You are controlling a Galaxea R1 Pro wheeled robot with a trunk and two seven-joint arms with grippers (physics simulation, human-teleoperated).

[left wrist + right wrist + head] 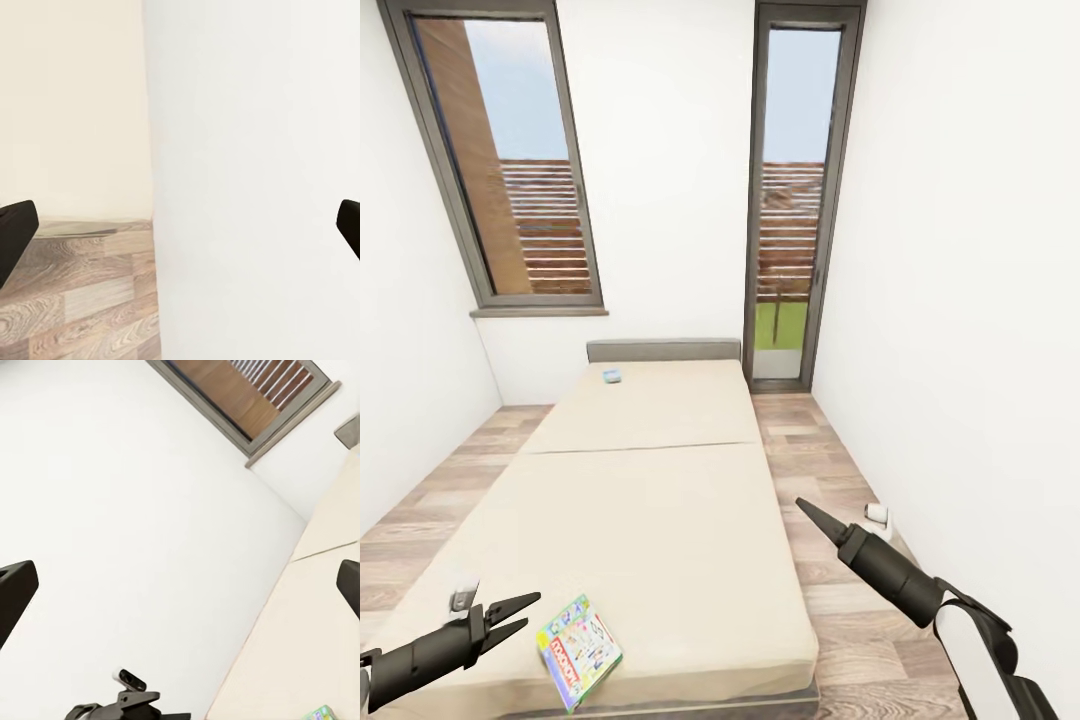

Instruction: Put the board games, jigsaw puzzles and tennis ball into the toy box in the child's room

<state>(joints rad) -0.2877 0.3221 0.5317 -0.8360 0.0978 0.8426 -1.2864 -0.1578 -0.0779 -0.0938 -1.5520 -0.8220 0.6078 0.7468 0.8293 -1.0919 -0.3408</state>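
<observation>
**Two games on the bed, both grippers empty**

Up front in the head view, the left gripper [520,612] hung with its fingers parted and nothing between them. Just beside its tips lay a board game [580,650] with a yellow-green-red cover, flat on the near corner of the bed [660,520]. A second, bluish board game [611,376] lay well beyond it, near the grey headboard. The right gripper [810,512] pointed over the floor off the bed's edge; its fingers were parted, empty.

From the left wrist view, both dark fingertips [16,229] stood wide apart, with wall and wood floor ahead.

From the right wrist view, the fingertips [15,592] also sat apart, so it was open.

The near game looked light, stiff and thin; taking it by an overhanging edge seemed best, since the soft mattress gave little room beneath. Nothing stood in the way.
</observation>
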